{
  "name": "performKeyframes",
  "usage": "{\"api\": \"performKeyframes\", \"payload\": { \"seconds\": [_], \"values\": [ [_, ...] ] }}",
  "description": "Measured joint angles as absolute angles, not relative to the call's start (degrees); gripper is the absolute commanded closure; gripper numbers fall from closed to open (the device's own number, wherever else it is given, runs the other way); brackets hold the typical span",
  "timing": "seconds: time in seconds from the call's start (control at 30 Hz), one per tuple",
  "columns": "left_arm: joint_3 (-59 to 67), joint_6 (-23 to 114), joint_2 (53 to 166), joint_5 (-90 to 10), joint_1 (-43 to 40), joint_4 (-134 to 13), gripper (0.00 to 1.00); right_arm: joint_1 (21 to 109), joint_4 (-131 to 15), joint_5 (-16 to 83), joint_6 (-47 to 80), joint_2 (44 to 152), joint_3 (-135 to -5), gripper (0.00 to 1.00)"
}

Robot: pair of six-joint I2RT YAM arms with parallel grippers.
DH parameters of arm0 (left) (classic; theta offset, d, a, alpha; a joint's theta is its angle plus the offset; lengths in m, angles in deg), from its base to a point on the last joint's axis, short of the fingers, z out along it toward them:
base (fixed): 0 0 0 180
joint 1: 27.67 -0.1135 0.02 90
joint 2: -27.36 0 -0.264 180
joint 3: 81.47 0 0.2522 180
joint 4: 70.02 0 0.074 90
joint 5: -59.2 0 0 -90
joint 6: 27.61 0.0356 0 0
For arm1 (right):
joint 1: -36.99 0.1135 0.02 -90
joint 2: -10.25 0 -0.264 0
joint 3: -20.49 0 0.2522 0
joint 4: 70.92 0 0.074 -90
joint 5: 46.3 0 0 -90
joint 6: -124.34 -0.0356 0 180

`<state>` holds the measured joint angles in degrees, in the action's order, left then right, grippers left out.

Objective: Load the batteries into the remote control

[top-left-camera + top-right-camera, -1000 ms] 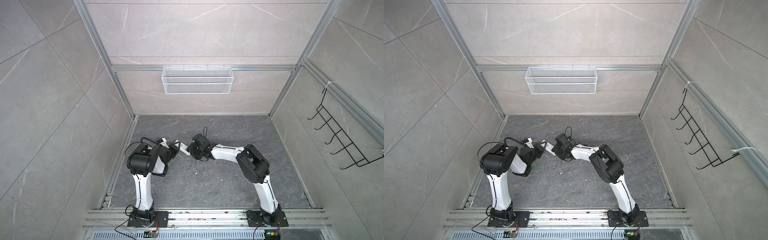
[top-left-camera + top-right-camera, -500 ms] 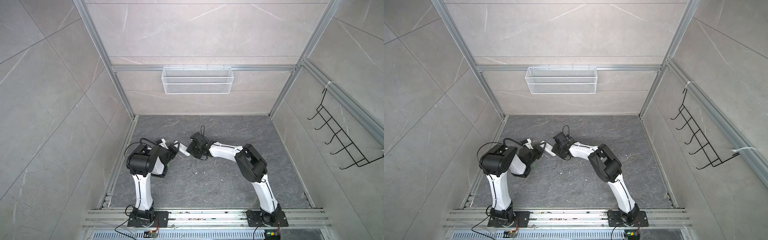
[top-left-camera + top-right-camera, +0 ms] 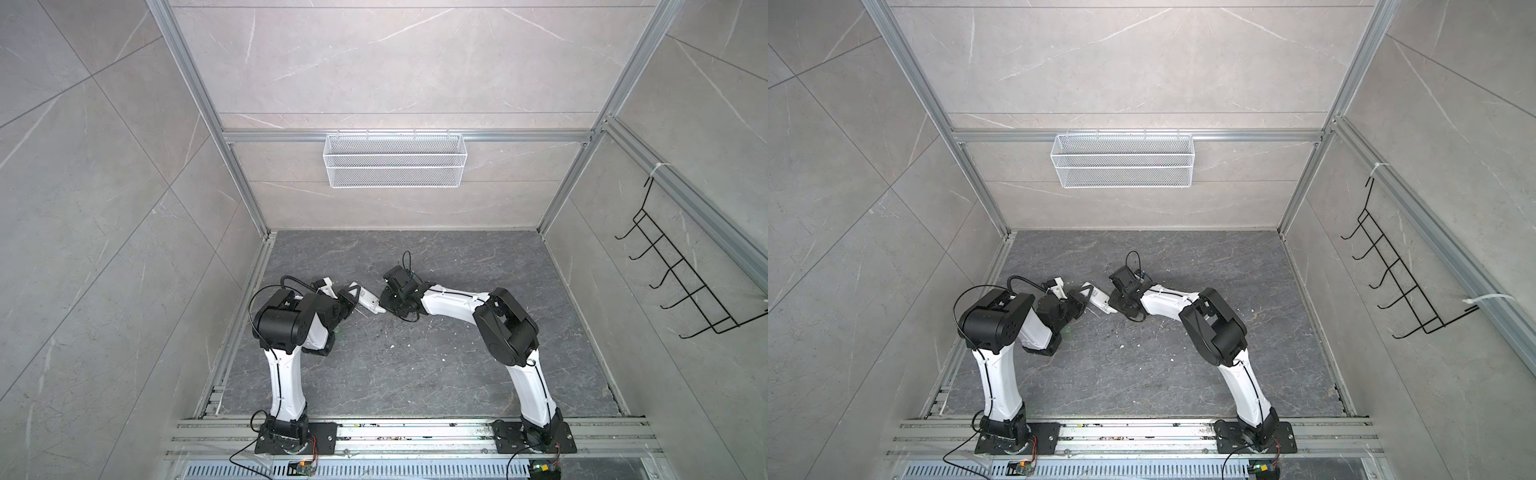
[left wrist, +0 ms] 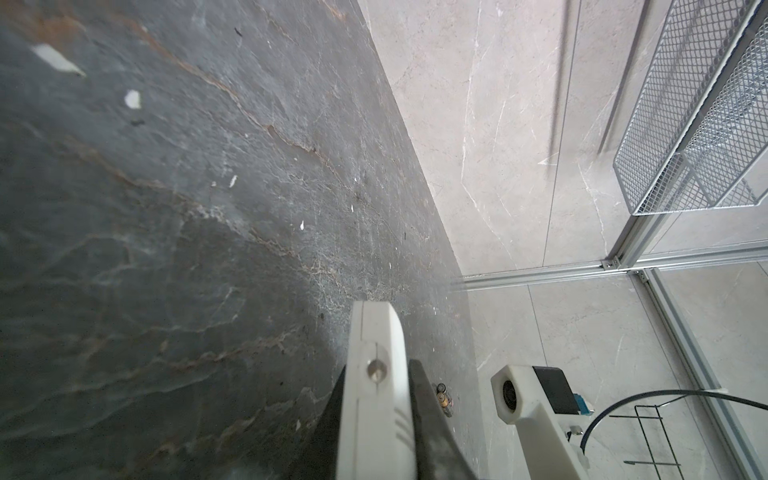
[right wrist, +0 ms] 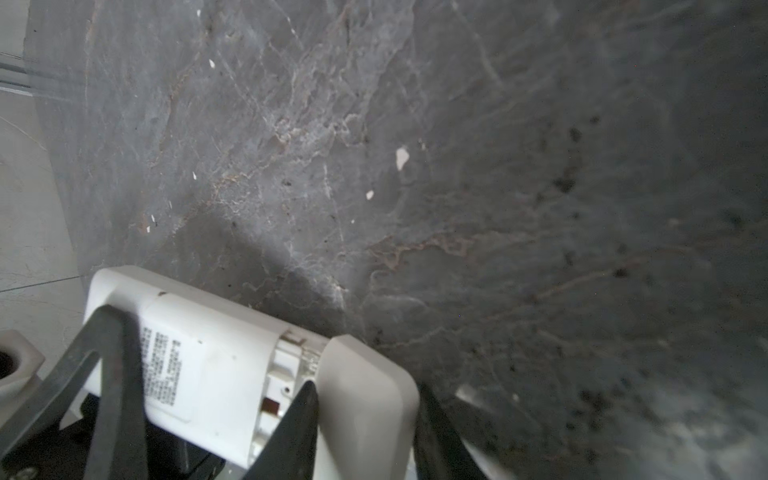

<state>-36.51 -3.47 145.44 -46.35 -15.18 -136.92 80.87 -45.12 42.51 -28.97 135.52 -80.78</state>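
Right gripper [image 3: 382, 306] has advanced toward 9 o'clock onto remote [image 3: 368, 300] end, jaws narrowed, straddling cover [image 5: 365, 395]; grip cannot be confirmed. Cover sits partly over bay [image 5: 291, 365]. Left gripper [image 3: 351, 296] is clamped tight on remote, at 10 o'clock of floor [image 3: 415, 365] centre. Batteries [image 4: 444, 395] lie on floor, apart from remote

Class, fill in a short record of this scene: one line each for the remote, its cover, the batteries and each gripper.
remote control: white, label side showing in the right wrist view, compartment partly uncovered
cover piece: white, at the remote's end, not fully on
batteries: two tiny dark cylinders, apparently lying on the table
left gripper: shut on the remote control
right gripper: jaws astride the cover piece; firm grip uncertain
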Motion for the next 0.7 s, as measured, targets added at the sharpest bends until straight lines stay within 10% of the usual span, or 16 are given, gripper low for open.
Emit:
{"api": "performKeyframes", "payload": {
  "seconds": [0.7],
  "values": [
    [-35.7,1.2,144.2,-48.9,-16.8,-136.0,0.95,78.7,-59.2,37.1,-23.0,130.0,-68.3,0.5]
  ]
}}
